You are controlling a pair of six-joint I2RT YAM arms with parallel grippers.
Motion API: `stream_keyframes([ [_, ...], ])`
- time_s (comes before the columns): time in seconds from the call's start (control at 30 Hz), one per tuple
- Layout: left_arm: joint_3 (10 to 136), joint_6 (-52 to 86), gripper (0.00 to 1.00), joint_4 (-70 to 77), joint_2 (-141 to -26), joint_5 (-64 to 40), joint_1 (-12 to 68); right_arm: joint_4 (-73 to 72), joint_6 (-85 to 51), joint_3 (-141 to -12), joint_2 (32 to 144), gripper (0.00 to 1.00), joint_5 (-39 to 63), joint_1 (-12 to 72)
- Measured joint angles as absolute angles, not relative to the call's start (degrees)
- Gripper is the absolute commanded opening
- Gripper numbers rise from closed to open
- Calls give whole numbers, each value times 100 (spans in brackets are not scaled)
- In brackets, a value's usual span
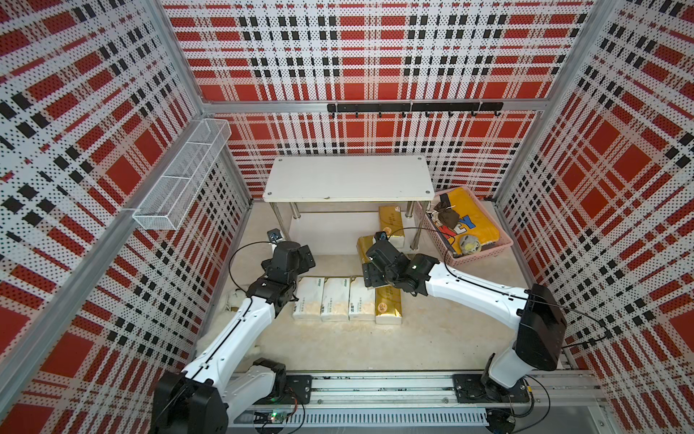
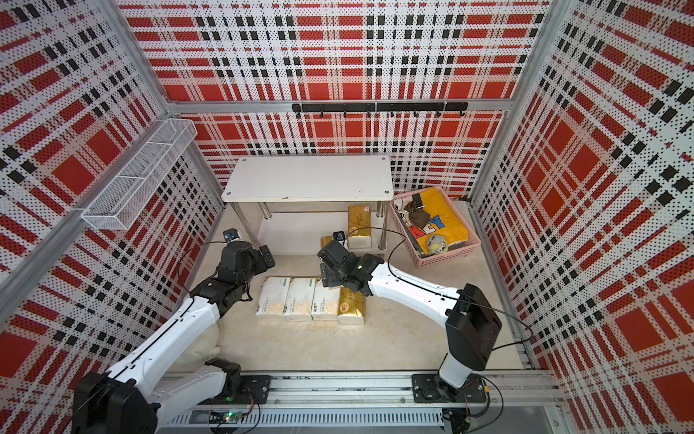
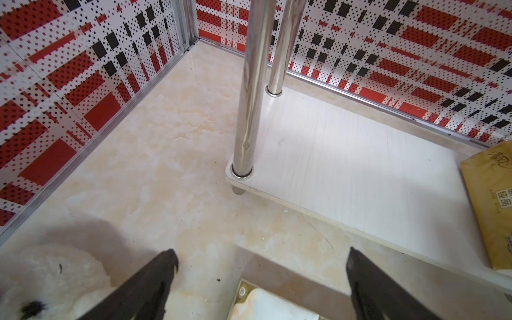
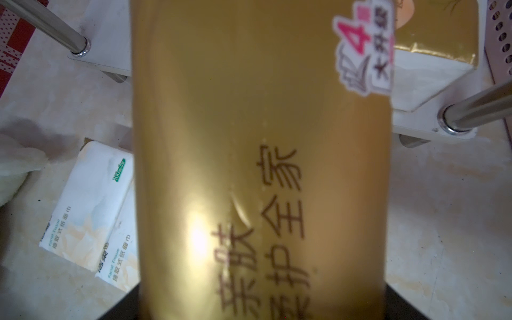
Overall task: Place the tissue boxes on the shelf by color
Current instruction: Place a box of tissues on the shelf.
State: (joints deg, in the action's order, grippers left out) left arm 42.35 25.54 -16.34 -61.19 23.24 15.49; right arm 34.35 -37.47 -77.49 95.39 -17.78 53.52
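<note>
Red-and-black plaid perforated walls enclose a beige marbled desk (image 1: 432,338). Low two-tier shelf with white boards and chrome tube legs (image 1: 347,178) stands at the back. One shiny gold tissue pack (image 1: 390,225) lies on the lower board (image 3: 346,171), toward its right end. Right tool (image 1: 371,259) is clamped across a second gold tissue pack (image 4: 260,138), held off the desk at that board's front edge, just beside the shelved one. Left tool (image 3: 261,263) stands wide open and grips nothing, near the shelf's left front leg (image 3: 246,110). Three white tissue packs with beige patches (image 1: 335,298) and a third gold tissue pack (image 1: 388,306) lie touching in one row on the desk, in front of the shelf. Pink plastic basket (image 1: 484,257) sits right of the shelf. White plush toy (image 3: 50,277) lies on the desk near the left tool.
</note>
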Motion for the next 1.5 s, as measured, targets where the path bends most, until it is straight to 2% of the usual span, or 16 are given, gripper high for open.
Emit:
stream_keyframes([
  [0.83,4237,2676,99,-1898,-5957,2335,1675,3361,-3868,-10009,11485,86,-1833,5343],
  [1.5,4237,2674,99,-1894,-5951,2338,1691,3815,-3848,-11786,12798,86,-2215,4917],
])
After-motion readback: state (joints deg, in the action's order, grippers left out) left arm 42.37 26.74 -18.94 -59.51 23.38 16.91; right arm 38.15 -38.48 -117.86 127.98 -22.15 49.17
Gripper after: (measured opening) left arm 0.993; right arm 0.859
